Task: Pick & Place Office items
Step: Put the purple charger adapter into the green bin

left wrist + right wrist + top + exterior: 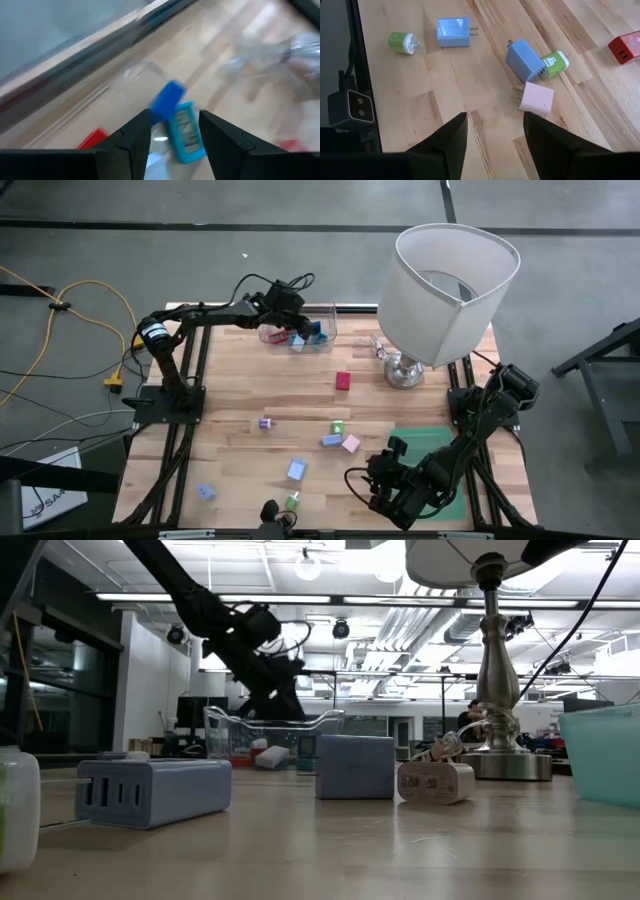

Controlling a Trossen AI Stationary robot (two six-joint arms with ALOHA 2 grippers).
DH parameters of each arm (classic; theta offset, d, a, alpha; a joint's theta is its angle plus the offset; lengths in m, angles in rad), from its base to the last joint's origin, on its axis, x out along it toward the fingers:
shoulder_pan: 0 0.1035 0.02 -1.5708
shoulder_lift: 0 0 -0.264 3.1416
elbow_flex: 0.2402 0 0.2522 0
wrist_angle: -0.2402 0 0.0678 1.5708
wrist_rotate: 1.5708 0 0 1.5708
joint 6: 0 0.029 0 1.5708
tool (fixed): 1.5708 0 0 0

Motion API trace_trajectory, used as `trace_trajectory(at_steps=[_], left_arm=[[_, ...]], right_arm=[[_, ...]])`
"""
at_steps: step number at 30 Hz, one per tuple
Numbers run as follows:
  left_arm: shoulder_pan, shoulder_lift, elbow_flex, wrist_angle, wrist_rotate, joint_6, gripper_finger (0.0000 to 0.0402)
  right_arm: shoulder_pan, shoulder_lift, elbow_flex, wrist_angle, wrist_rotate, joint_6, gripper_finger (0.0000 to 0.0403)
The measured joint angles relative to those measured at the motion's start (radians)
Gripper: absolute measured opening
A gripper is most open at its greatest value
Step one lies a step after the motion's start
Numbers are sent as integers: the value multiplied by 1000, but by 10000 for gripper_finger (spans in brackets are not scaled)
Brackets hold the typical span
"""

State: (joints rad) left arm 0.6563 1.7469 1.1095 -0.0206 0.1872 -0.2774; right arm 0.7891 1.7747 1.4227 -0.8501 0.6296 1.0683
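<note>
The bench (250, 380) is pale wood plank with a green mat (425, 442) on one corner. On it lie a red charger (343, 381), a pink charger (536, 98), a blue charger (453, 32), a second blue charger (525, 60) and two green plugs (402, 42) with white faces. The clear bin (300, 328) holds dark blue (166, 101), light blue (186, 132) and red pieces. The lamp (450, 285) has a white shade and a silver base

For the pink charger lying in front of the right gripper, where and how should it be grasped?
Probably across the pink charger's two flat side faces, coming straight down from above. It lies flat on the table with its prongs sticking out sideways, so avoid that end. The blue charger sits close beside it, apart as far as shows, leaving tight room there. The right gripper is open, short of it.
</note>
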Motion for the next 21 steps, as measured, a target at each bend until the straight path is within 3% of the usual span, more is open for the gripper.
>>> trace_trajectory(at_steps=[7, 21], left_arm=[[-4, -126, 0, 3, 90, 45, 161], [-123, -348, 0, -134, 110, 168, 161]], right_arm=[[0, 0, 0, 0, 0, 0, 181], [0, 0, 0, 0, 0, 0, 181]])
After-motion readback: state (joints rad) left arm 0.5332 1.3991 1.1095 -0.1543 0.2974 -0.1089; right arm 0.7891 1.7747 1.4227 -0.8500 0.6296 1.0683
